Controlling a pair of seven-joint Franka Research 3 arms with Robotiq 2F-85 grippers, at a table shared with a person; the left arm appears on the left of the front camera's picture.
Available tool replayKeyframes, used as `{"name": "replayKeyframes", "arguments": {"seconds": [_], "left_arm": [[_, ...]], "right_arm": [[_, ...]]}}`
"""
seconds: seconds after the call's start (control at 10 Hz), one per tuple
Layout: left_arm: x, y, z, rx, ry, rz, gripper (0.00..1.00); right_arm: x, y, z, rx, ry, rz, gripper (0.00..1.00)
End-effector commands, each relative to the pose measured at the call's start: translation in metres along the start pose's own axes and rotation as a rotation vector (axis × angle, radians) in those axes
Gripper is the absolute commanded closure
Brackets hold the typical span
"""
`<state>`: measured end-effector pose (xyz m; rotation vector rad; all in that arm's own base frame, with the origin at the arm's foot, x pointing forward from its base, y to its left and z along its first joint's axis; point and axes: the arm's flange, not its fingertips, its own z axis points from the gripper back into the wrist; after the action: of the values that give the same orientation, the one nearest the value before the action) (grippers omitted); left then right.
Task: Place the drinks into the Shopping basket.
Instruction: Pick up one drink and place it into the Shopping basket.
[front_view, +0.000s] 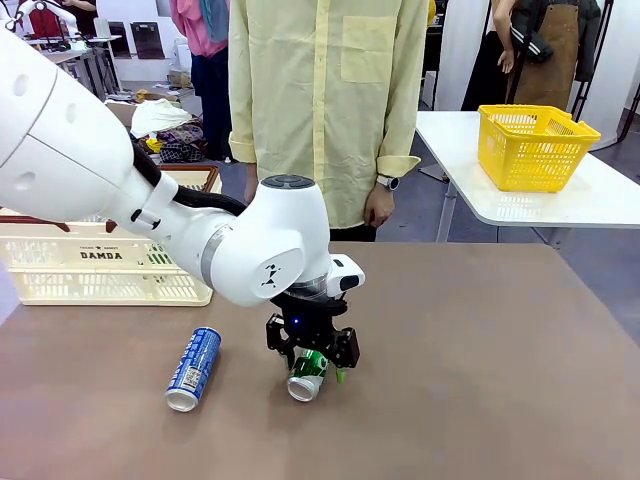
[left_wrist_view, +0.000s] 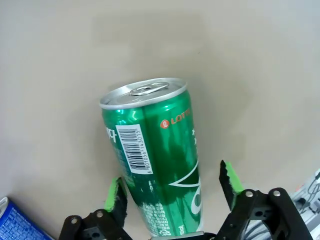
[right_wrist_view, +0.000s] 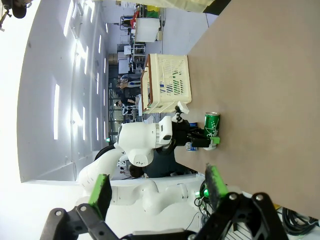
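Table: brown top (front_view: 480, 330) with both drinks lying on it on the robot's side
Right gripper (right_wrist_view: 159, 182): green pads spread wide, nothing between them, well apart from both cans
Blue can (front_view: 194, 368): on its side, silver end towards the robot, on the robot's left of the green can and apart from it
Green can (left_wrist_view: 155, 165): on its side near the middle of the table, silver top pointing away from the robot, barcode facing up
Left gripper (front_view: 312, 372): lowered over the green can, jaws apart and straddling its body; one pad just beside the can wall, a gap showing at the other
Shopping basket (front_view: 100, 270): cream slatted crate at the far left of the table, well apart from both cans
Person (front_view: 325, 100): stands at the far edge in a pale yellow shirt, one hand (front_view: 378, 208) hanging at the side
Behind: yellow mesh basket (front_view: 535, 145) on a white side table (front_view: 600, 200)
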<state>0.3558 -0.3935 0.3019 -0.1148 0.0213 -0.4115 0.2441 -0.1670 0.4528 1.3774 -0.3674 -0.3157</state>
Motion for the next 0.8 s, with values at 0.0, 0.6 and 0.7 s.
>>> {"name": "replayKeyframes", "arguments": {"seconds": [0.0,0.6,0.7], "left_arm": [[0.0073,-0.0006,-0.0018,0.035,0.029,-0.02,1.0],[0.0069,-0.0021,-0.0023,0.053,0.023,-0.03,1.0],[0.0044,-0.0047,0.0028,0.059,0.013,-0.041,1.0]], "right_arm": [[0.0024,0.0064,-0.0004,0.021,-0.009,-0.013,0.0],[0.0024,0.0064,-0.0004,0.021,-0.009,-0.013,0.0],[0.0024,0.0064,-0.0004,0.021,-0.009,-0.013,0.0]]}}
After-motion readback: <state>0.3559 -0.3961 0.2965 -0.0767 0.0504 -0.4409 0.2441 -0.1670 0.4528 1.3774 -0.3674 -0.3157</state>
